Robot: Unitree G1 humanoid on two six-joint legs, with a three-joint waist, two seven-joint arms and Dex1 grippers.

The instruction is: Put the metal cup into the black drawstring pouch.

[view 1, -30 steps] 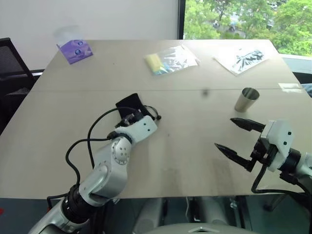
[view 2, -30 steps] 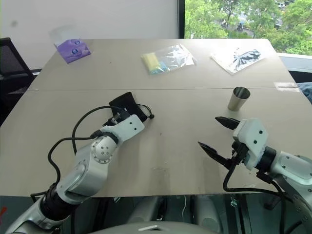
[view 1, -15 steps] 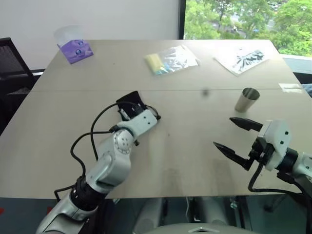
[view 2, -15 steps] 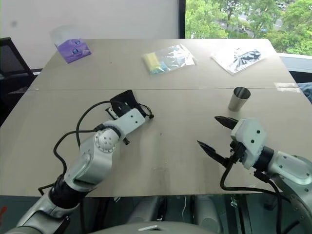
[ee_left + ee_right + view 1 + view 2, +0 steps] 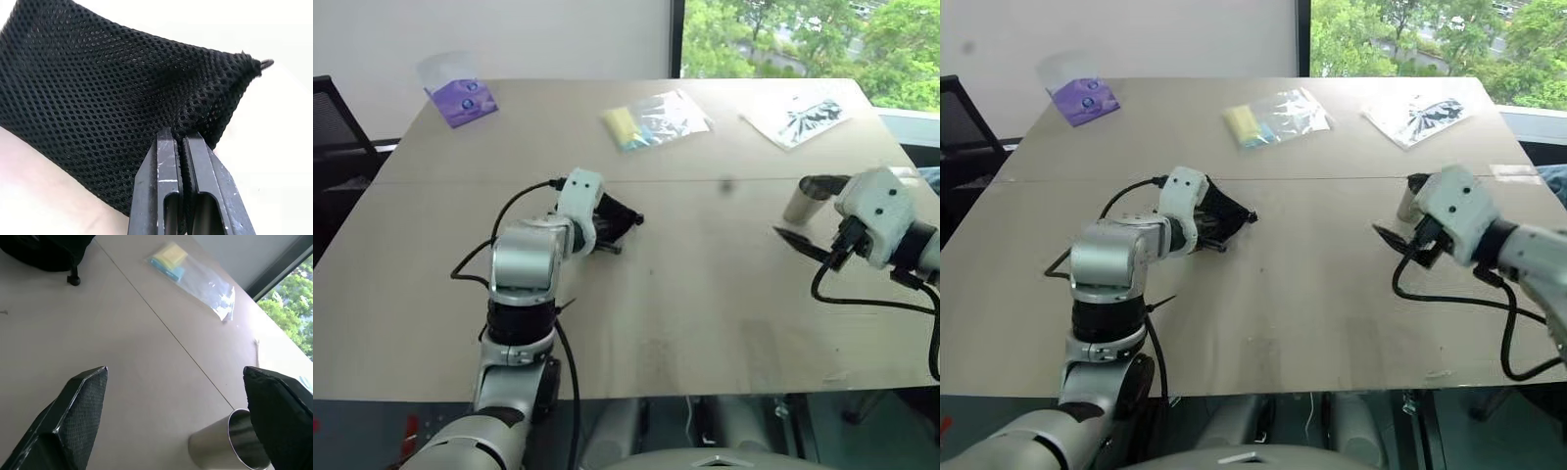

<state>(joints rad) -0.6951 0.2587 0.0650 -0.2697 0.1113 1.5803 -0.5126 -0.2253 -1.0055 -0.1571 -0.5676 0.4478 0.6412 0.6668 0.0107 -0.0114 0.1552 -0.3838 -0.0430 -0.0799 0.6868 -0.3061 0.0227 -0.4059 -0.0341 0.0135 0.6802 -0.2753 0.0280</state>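
1 metal cup (image 5: 222, 444) standing empty; 1 black drawstring pouch (image 5: 112, 93), left gripper (image 5: 182, 141) pinching it tight; right gripper (image 5: 176, 396) gaping wide w/ nothing, near cup.

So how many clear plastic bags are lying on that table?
2, both along the far side of the table: one with yellow contents mid-table, one with dark contents at the far right.

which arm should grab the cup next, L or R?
Right. Its end effector is open, with the metal cup standing upright between and just beyond its fingers. The left end effector is shut on the black drawstring pouch, far across the table.
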